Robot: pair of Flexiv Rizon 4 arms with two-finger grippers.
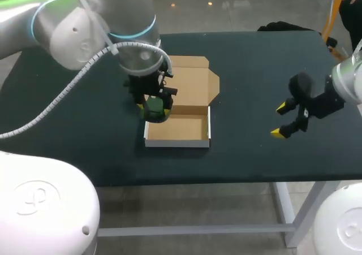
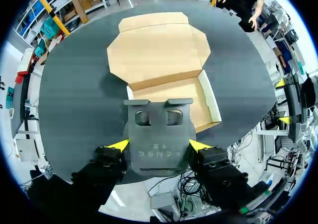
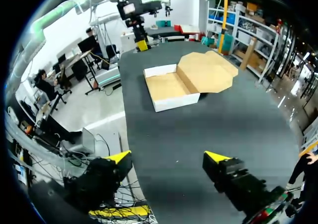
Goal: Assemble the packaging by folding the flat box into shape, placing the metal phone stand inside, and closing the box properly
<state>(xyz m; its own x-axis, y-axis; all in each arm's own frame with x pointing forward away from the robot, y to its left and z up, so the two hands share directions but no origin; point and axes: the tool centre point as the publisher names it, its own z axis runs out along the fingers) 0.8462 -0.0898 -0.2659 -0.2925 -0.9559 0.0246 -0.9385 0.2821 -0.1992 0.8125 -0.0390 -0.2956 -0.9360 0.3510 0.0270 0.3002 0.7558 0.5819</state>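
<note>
The cardboard box [image 1: 182,128] stands folded into an open tray in the middle of the table, with its lid [image 1: 193,84] lying flat behind it. My left gripper [image 1: 154,111] hangs over the tray's left rear corner, shut on the dark grey metal phone stand [image 1: 156,104]. In the left wrist view the stand [image 2: 159,129] sits between both yellow fingertips of the left gripper [image 2: 159,145] and covers one corner of the tray [image 2: 198,102]. My right gripper [image 1: 278,120] is open and holds nothing, well to the right of the box. From the right wrist the tray [image 3: 166,87] lies far ahead of the right gripper [image 3: 168,158].
The dark table top [image 1: 249,68] carries nothing else. Bare surface lies between the box and my right gripper and along the front edge [image 1: 226,176]. My left arm's cable loops over the table's left part [image 1: 62,96].
</note>
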